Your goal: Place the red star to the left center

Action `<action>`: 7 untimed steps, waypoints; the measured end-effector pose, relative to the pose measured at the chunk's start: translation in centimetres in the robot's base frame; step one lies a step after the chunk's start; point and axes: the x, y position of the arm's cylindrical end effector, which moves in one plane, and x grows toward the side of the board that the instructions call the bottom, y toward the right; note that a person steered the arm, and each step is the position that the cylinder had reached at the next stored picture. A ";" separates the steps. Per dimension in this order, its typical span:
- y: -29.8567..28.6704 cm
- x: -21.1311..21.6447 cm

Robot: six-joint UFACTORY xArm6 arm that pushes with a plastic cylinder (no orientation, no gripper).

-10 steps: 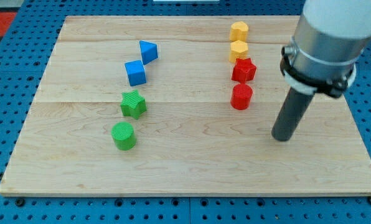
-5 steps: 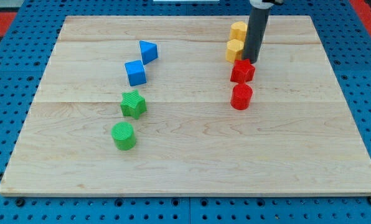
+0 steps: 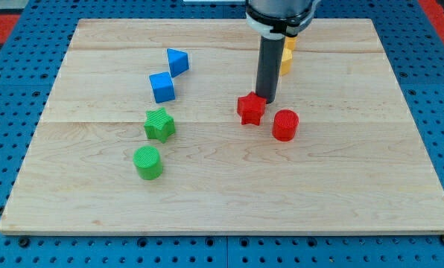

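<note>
The red star (image 3: 250,109) lies right of the board's middle. My tip (image 3: 266,100) touches its upper right side. The red cylinder (image 3: 285,124) sits just to the star's lower right. Two yellow blocks (image 3: 286,59) at the view's top are partly hidden behind my rod. The left centre of the board (image 3: 65,126) is bare wood, left of the green star (image 3: 159,124).
A blue triangle (image 3: 177,60) and a blue cube (image 3: 162,87) lie at the upper left of middle. A green cylinder (image 3: 147,162) sits below the green star. The board rests on a blue pegboard.
My rod swung from the right side up to the yellow blocks, then down-left. The red star slid left and down; the red cylinder shifted slightly down.
</note>
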 end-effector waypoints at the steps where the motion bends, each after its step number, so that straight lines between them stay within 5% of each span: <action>1: 2.5 2.4; 3: -10.6 -0.3; 4: -8.7 -1.7; 7: -23.2 -0.3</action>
